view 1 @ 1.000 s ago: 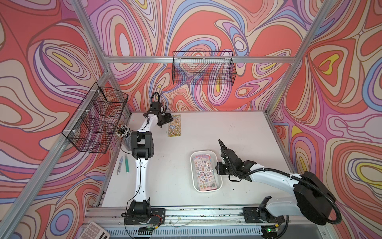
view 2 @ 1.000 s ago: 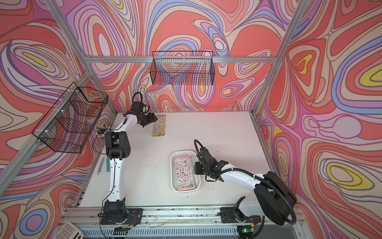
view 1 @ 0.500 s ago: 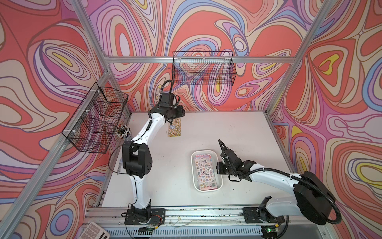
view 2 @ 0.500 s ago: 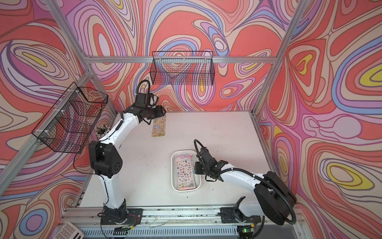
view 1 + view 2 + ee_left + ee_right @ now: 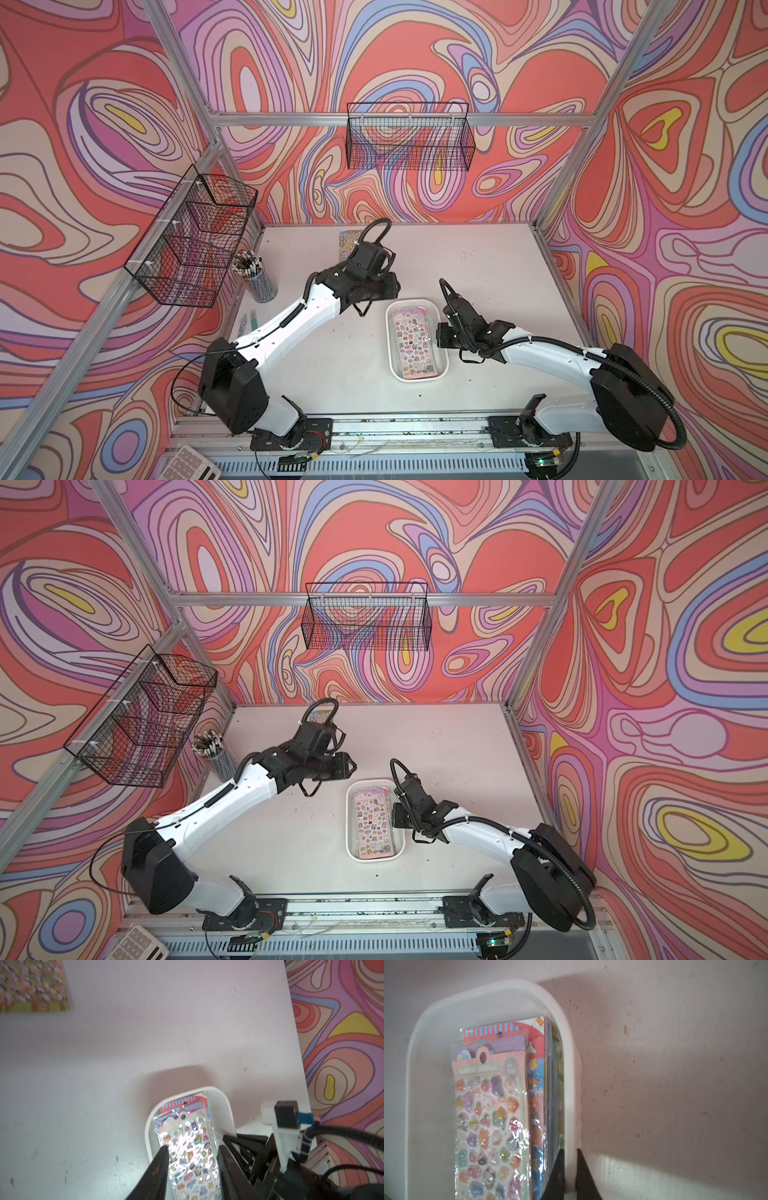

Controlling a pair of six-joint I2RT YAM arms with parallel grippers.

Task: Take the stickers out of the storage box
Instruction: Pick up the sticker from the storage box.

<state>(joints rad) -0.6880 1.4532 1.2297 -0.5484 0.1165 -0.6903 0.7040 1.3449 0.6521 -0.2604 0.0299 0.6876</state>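
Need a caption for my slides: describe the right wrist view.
Right gripper pinches the storage box wall, stickers stacked inside beside it.

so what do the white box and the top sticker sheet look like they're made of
The storage box: probably moulded plastic, smooth, translucent white; rounded rim and corners, soft sheen. The top sticker sheet: likely printed card in clear glossy film; crinkled glare streaks, puffy domed stickers.
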